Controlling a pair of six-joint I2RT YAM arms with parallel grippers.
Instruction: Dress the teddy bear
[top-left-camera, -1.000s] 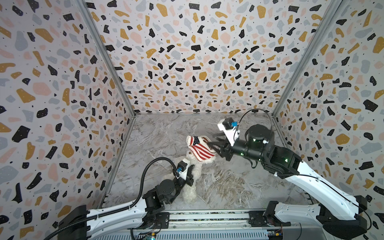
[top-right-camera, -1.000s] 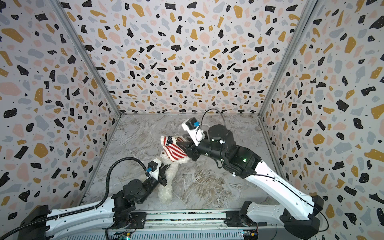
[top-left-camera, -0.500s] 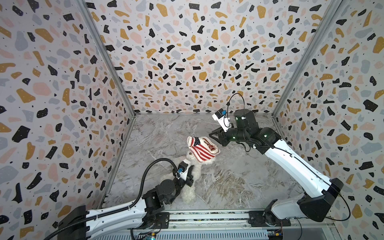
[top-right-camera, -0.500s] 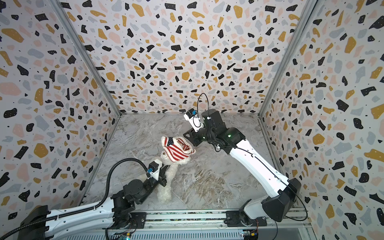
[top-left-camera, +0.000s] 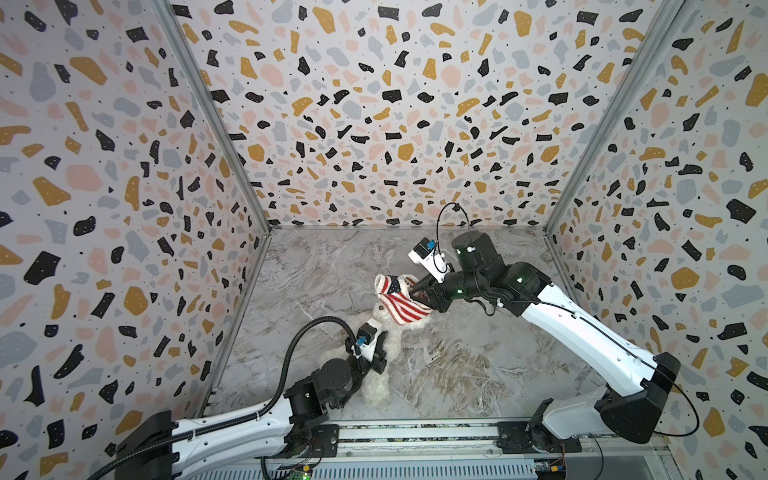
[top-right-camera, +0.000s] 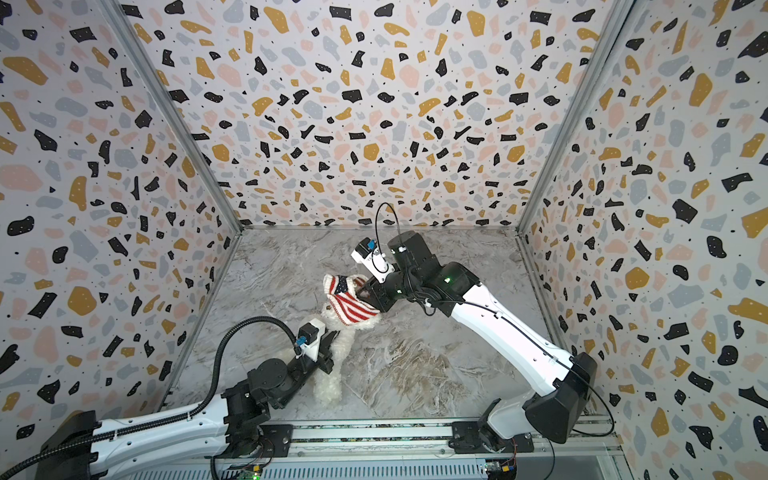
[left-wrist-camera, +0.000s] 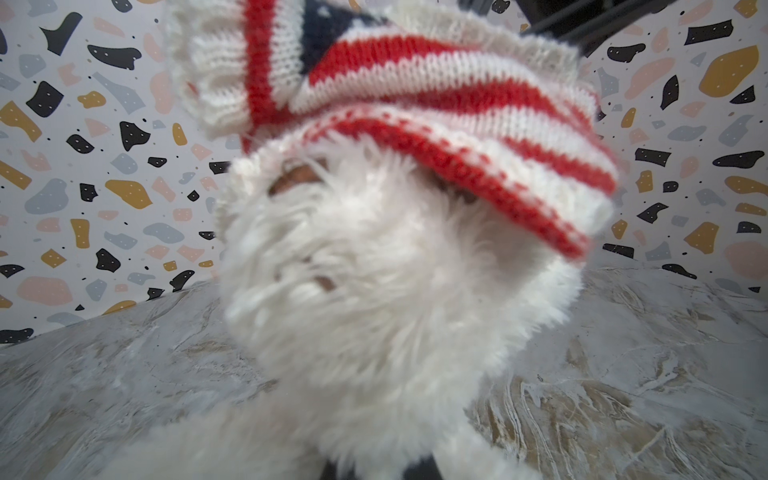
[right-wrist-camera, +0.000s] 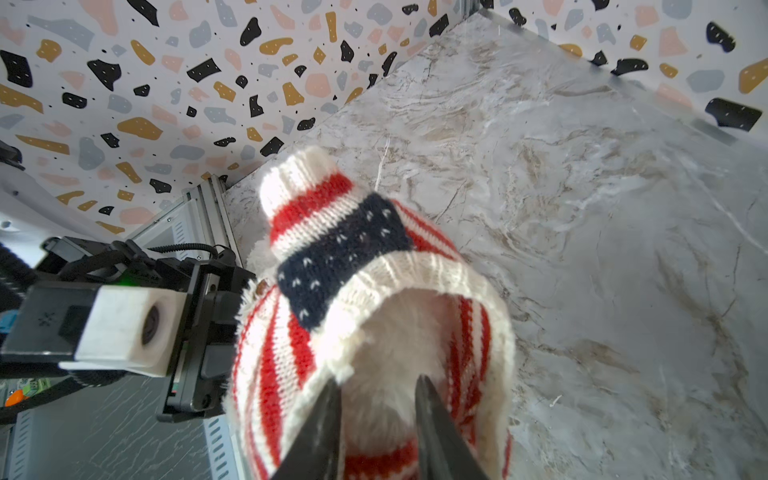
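Now the slightly spread right fingers (right-wrist-camera: 320, 432) are back at the sweater (top-left-camera: 401, 305); left fingers (top-left-camera: 379, 362) still pinch the teddy bear (left-wrist-camera: 374, 299)

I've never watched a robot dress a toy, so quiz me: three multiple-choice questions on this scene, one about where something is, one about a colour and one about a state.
1. Where is the sweater?
A. Over the teddy bear's head
B. Flat on the floor
C. Around its legs

2. What colour is the sweater's speckled patch?
A. Green
B. Dark blue
C. Yellow

3. What is the left gripper doing?
A. Hanging open over the floor
B. Holding the sweater
C. Shut on the bear's body

Answers:
1 A: the knit covers the head, and the white body shows bare below it.
2 B: the right wrist view shows navy with white flecks.
3 C: both top views show it clamped on white fur at the bear's middle.
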